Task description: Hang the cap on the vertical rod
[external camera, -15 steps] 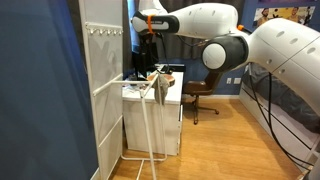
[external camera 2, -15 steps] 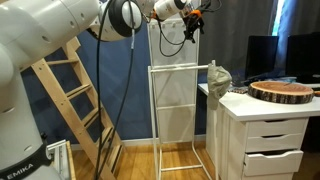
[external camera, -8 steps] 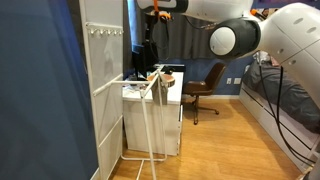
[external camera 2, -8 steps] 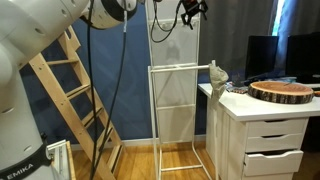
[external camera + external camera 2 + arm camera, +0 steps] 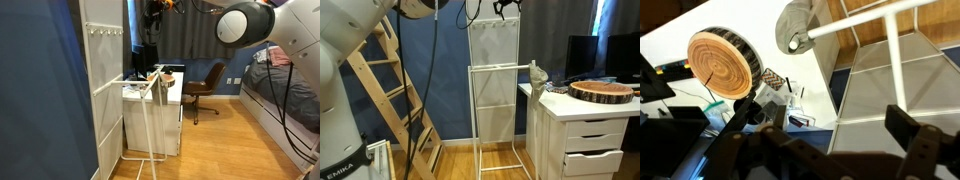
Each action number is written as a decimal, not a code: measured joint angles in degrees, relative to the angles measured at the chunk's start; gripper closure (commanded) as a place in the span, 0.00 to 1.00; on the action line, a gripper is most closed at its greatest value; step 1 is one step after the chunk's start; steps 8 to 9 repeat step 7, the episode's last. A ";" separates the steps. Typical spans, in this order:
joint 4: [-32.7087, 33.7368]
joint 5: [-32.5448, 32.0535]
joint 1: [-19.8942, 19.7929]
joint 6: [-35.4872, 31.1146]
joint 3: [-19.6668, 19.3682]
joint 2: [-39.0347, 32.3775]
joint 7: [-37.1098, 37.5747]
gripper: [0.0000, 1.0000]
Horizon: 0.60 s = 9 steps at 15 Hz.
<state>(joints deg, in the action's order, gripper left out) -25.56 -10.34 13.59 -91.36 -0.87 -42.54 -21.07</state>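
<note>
1. First, at the far left of an exterior view, the robot arm (image 5: 350, 55) fills the corner, with a wooden ladder (image 5: 392, 95) leaning against the blue wall beside it.
2. Right of the ladder stands the white rack (image 5: 498, 105). The gripper (image 5: 507, 6) hangs high above it, at the very top edge of the picture.
3. On the right end of the rack's top rod, just past the right post, sits the grey cap (image 5: 536, 75). It lies well below the gripper and a little to its right, nowhere near the fingers.
4. Just beside the cap is the white dresser (image 5: 582, 135), which carries a round wood slab (image 5: 602, 90). A dark monitor (image 5: 582, 55) stands behind it.
5. In the wrist view the wood slab (image 5: 723, 63) shows at the left and the cap (image 5: 800, 22) at top centre. The cap is draped over the end of the white rod (image 5: 865, 20), which runs off to the right.
6. The gripper (image 5: 825, 150) sits along the bottom of that view. Its jaws are spread wide with nothing between them. One dark finger (image 5: 735, 150) is at the left and the other at the right, and the cap lies well apart from both.
7. In an exterior view from another side, the gripper (image 5: 152, 8) is again at the top edge, above the rack (image 5: 150, 120).
</note>
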 measured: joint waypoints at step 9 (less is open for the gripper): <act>-0.07 2.96 -0.92 12.86 1.35 2.23 6.36 0.00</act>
